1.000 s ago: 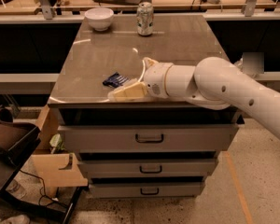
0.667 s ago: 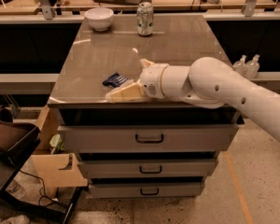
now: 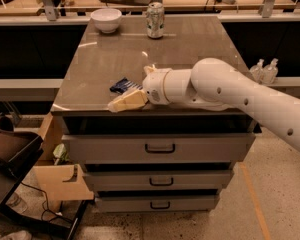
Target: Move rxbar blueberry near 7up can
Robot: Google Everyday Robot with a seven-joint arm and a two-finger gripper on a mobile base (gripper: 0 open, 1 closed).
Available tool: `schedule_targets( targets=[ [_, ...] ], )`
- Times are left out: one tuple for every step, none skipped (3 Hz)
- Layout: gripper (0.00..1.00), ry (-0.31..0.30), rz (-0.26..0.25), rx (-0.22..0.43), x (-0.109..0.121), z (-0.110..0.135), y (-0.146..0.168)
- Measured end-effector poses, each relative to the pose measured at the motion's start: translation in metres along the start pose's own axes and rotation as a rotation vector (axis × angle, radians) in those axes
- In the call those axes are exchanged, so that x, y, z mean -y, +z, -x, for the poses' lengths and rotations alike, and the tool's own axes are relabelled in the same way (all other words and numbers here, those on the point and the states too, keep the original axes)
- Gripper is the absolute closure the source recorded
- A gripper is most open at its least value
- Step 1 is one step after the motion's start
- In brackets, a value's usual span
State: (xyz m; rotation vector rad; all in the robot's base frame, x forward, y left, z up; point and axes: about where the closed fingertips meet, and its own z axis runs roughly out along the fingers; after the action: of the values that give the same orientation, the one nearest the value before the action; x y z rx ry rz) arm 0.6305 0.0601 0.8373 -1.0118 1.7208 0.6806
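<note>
The hand (image 3: 131,99) is hanging low over the near left corner of the tabletop (image 3: 200,44), its cream tip pointing left and lying almost at the near edge. It is open and not grasping anything. The white arm (image 3: 230,89) is reaching in behind it from the right, crossing the near edge of the tabletop.

The bar (image 3: 123,85) is lying flat on the tabletop just beyond the hand, on its far left side, so close that the two are looking as if they are touching or nearly so. Its long axis is running roughly left to right, tilting a little, and its right end is disappearing behind the hand. There being only one arm, this is the hand that is doing the work, and it is already right beside the bar.

The can (image 3: 154,19) is standing upright near the far edge, about midway across and well apart from the bar. The coming move is therefore turning on one relation: the bar is lying just to the far side of the hand, and the can is lying farther the same way and slightly right. The bowl (image 3: 106,20) is sitting left of the can, well away from the hand and the bar. Drawers (image 3: 160,148) are showing below the tabletop.
</note>
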Motion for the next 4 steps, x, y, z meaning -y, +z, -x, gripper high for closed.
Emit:
schedule_targets(
  targets=[
    [0.24,-0.001,0.0,-0.033,-0.0007,-0.0045,0.007],
    [0.46,-0.002,0.004,-0.031,-0.0021,-0.0037,0.0079],
    [0.7,-0.003,0.007,-0.031,-0.0038,-0.0031,0.0094],
    [0.92,-0.004,0.01,-0.031,-0.0052,-0.0026,0.0105]
  ],
)
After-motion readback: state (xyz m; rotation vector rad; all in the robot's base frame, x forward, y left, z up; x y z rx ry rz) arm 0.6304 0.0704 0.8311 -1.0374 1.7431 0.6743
